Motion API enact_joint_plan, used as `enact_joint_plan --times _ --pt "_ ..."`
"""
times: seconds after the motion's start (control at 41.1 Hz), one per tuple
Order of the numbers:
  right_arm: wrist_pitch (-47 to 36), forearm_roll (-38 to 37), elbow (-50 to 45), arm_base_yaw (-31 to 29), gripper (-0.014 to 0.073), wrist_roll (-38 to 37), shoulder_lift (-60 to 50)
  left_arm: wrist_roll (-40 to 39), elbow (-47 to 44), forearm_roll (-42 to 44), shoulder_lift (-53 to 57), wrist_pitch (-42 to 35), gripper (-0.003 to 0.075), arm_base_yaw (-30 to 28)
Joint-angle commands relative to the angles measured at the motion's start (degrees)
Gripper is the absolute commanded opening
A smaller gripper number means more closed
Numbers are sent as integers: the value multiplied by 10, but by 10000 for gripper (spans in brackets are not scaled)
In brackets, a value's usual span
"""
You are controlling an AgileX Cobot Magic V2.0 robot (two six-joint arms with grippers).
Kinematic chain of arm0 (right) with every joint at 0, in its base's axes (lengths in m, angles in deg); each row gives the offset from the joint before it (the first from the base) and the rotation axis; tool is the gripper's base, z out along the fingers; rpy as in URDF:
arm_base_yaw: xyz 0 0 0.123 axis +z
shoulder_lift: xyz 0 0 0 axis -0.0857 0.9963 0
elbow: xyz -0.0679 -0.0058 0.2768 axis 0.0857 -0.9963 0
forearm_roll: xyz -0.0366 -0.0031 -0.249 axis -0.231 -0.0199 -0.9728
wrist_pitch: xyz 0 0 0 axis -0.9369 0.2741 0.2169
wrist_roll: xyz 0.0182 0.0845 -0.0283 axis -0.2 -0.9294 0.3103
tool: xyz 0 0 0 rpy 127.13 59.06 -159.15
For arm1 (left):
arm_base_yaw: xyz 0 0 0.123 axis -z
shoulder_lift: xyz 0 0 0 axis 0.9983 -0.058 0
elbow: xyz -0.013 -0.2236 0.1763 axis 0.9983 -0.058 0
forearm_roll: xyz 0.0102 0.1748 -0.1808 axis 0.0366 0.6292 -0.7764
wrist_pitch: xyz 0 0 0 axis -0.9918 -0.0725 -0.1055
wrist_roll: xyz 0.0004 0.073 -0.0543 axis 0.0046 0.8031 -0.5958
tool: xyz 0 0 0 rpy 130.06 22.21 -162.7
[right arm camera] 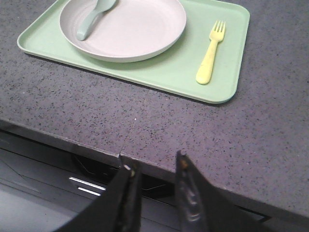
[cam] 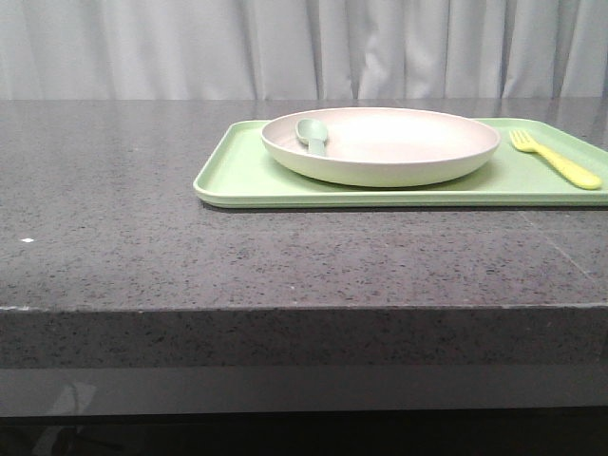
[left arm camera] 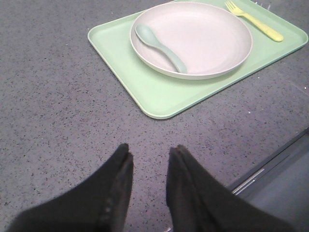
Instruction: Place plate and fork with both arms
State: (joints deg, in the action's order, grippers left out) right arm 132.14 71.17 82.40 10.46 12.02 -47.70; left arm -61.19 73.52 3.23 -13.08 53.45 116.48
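Observation:
The cream plate [cam: 380,144] [left arm camera: 203,38] [right arm camera: 130,26] lies on a light-green tray [cam: 247,176] [left arm camera: 159,99] [right arm camera: 178,72], with a grey-green spoon [cam: 313,135] [left arm camera: 159,46] [right arm camera: 91,19] resting in it. The pale-yellow fork [cam: 556,159] [left arm camera: 253,20] [right arm camera: 211,53] lies on the tray to the right of the plate. My left gripper [left arm camera: 149,150] hangs open above bare table, short of the tray. My right gripper [right arm camera: 153,162] is open over the table's front edge, holding nothing. Neither arm shows in the front view.
The dark speckled stone table [cam: 142,237] runs wide to the left of the tray. Its front edge [cam: 304,309] drops off below. A grey curtain [cam: 304,47] hangs behind.

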Motion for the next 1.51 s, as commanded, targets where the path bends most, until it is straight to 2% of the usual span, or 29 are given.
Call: enact_joint_plan --times 0.0,0.073,0.633,0.754,0.852,0.9,1.144,1.29,1.484 --pt "-46 0 13 0 27 3 6 2 16 -8 3 -37 29 -1" --pt "-46 0 13 0 -72 3 6 2 16 -8 3 -37 -20 -1" --pt "-43 1 13 0 -67 3 6 2 16 -8 3 -41 -20 -1" --pt "-43 1 13 0 -68 3 6 2 -8 -12 32 -56 -20 -5" --pt "-43 0 13 0 -68 3 6 3 -56 33 80 -107 -20 -41" --pt "-43 0 13 0 -68 3 6 3 -93 46 109 -162 -20 -68" --pt "-43 1 13 0 -68 3 6 3 -310 37 290 -397 -20 -221" --pt "-43 1 13 0 -68 3 6 -1 -396 27 393 -434 -20 -278" --pt "-43 1 13 0 -68 3 6 -12 -448 -46 452 -429 -20 -285"
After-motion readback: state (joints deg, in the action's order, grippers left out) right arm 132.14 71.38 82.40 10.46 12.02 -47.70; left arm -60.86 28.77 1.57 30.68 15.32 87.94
